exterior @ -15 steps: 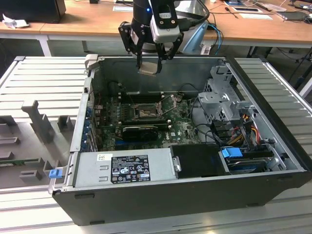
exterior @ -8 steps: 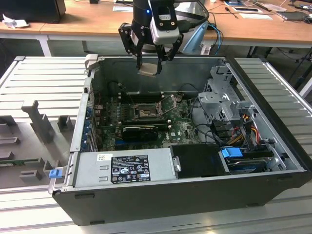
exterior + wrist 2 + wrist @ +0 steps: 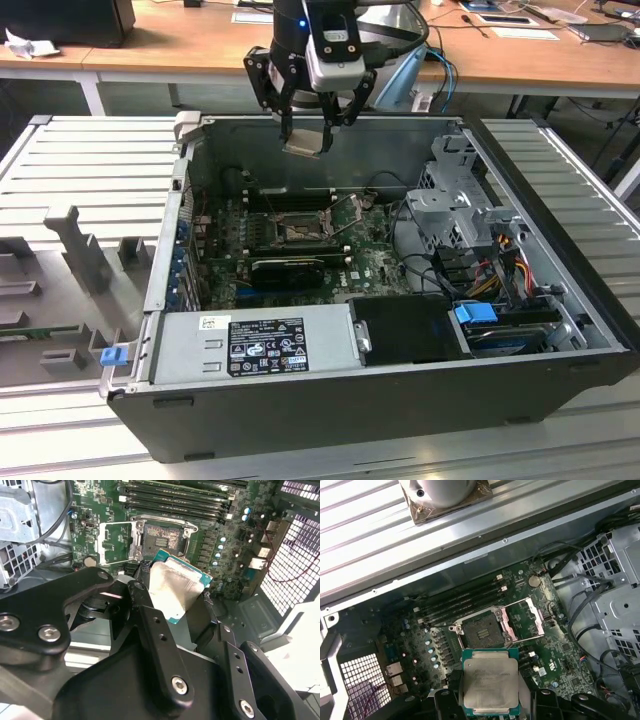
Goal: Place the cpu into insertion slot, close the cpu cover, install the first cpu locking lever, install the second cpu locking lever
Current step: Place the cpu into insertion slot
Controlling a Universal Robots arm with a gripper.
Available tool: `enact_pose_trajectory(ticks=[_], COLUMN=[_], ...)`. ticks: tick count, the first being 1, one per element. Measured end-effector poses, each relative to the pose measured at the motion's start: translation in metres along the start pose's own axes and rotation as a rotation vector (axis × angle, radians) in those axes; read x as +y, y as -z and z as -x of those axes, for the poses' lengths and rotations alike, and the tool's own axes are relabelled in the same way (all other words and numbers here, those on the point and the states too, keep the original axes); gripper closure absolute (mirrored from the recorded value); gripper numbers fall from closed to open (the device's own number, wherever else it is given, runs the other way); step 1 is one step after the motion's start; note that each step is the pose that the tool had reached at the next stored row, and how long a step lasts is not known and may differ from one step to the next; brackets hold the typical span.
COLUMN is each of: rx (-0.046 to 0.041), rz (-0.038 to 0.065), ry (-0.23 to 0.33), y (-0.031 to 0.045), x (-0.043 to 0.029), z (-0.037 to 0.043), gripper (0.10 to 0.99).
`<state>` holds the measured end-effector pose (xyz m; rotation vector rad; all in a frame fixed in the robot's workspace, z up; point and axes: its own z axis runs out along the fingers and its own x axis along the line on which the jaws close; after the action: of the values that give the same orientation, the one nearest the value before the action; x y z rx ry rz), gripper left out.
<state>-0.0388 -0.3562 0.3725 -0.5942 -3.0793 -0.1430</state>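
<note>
On the ribbed metal desk (image 3: 560,170) lies an open computer case (image 3: 400,385). The end effector (image 3: 305,135) pinches the cpu (image 3: 490,685) above the case's board, a short way from the insertion slot (image 3: 482,630), whose cpu cover (image 3: 536,617) stands open. To seat well, the chip should stay level and squared to the socket.

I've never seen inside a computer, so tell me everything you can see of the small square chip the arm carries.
The cpu is a flat square chip with a dull silver-grey metal top and a green rim. The tool grips it at two opposite edges, in the air over the open case and its board, apart from the empty slot, whose cover stands open.
</note>
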Motion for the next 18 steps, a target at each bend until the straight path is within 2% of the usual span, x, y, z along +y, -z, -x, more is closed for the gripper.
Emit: enact_pose_trajectory(ticks=[18], rx=[-0.0072], rz=[0.001], ry=[-0.08], y=[-0.0001], x=[0.0], z=[0.0], gripper=[0.557])
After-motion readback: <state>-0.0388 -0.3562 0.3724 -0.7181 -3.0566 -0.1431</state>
